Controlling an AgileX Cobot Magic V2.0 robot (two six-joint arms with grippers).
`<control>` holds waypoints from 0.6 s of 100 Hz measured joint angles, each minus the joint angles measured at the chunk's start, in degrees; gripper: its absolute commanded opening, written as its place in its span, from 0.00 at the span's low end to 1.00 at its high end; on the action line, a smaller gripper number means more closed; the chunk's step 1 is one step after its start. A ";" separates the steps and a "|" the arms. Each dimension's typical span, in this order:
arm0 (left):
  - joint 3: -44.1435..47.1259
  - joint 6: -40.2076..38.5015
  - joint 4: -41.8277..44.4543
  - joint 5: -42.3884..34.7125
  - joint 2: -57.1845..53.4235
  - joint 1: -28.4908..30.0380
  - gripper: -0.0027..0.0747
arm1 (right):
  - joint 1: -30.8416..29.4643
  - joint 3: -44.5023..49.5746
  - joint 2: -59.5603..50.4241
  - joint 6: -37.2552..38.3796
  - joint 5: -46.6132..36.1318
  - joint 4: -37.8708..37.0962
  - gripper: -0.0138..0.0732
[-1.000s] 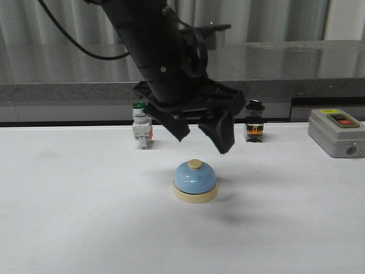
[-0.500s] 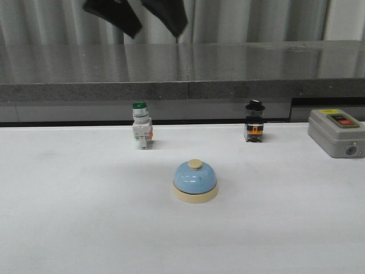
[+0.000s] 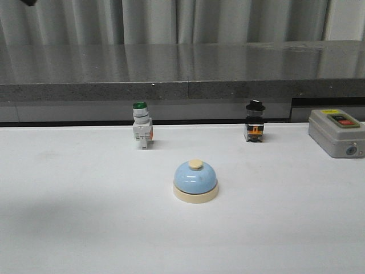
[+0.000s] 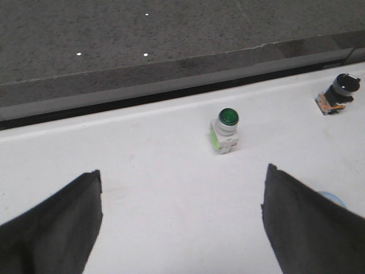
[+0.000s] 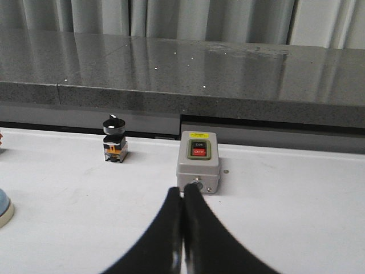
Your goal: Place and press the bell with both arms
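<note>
Left claw (image 4: pixel 182 222) spread wide, right claw (image 5: pixel 182 228) pinched closed, bell (image 3: pixel 195 180) resting free on table (image 3: pixel 85 228)

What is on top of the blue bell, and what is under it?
On top of the bell sits its cream button, with nothing touching it. Under the dome is the cream base, resting on the white table. The surface beneath is hidden.

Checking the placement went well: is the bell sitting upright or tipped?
Upright. The bell rests flat on its cream base, its button pointing straight up.
</note>
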 measured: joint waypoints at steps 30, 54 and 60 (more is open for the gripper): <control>17.61 -0.11 -0.44 -9.85 -18.17 1.64 0.74 | 0.00 0.00 0.00 0.00 0.00 0.00 0.09; 26.84 -0.14 -0.67 -10.67 -33.41 1.64 0.74 | 0.00 0.00 0.00 0.00 0.00 0.00 0.09; 28.50 -0.14 -0.67 -10.41 -36.38 1.64 0.74 | 0.00 0.00 0.00 0.00 0.00 0.00 0.09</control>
